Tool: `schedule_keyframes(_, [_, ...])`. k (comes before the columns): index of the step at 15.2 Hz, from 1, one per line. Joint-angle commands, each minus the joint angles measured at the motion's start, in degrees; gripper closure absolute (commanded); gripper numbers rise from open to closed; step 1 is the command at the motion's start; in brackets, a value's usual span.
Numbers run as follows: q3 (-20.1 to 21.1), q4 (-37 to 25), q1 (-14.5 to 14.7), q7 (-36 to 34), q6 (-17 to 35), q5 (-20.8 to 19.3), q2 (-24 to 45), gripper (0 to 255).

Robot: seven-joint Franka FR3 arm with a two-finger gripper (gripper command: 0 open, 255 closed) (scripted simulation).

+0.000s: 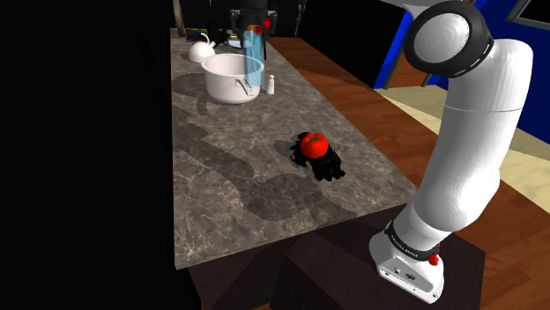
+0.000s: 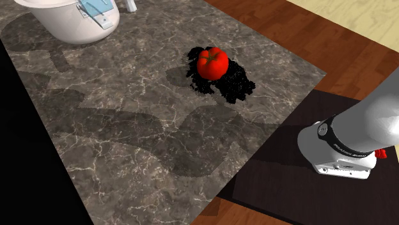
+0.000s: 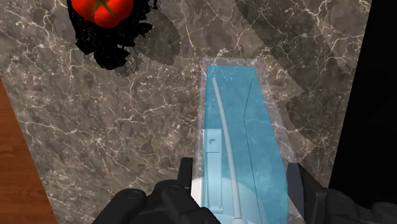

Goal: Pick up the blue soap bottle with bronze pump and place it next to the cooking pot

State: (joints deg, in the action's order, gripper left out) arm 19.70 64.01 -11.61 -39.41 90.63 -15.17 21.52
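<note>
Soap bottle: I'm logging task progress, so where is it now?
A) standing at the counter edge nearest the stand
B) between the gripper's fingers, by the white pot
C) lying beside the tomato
B: in the wrist view the gripper clasps the blue bottle, and the shoulder view puts it beside the white pot, away from the tomato.

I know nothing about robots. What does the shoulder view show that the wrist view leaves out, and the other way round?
The shoulder view adds the white arm rising from its dark stand, plus a white kettle and a small white shaker near the white pot. The wrist view adds the gripper shut on the blue bottle, a black finger at each side, and the thin tube inside it. Both share the bottle, the red tomato and the marbled counter.
</note>
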Motion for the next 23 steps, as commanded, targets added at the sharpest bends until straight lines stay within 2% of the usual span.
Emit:
schedule_keyframes(1, [0.0, 3.1, -0.5, -0.2, 2.1, 0.3, -1.0, 255])
schedule_keyframes(11, [-0.1, 14.4, -2.0, -1.2, 11.0, 1.0, -3.5, 255])
schedule_keyframes(23, [-0.3, 24.2, -2.7, -2.6, 20.3, 0.6, -3.8, 255])
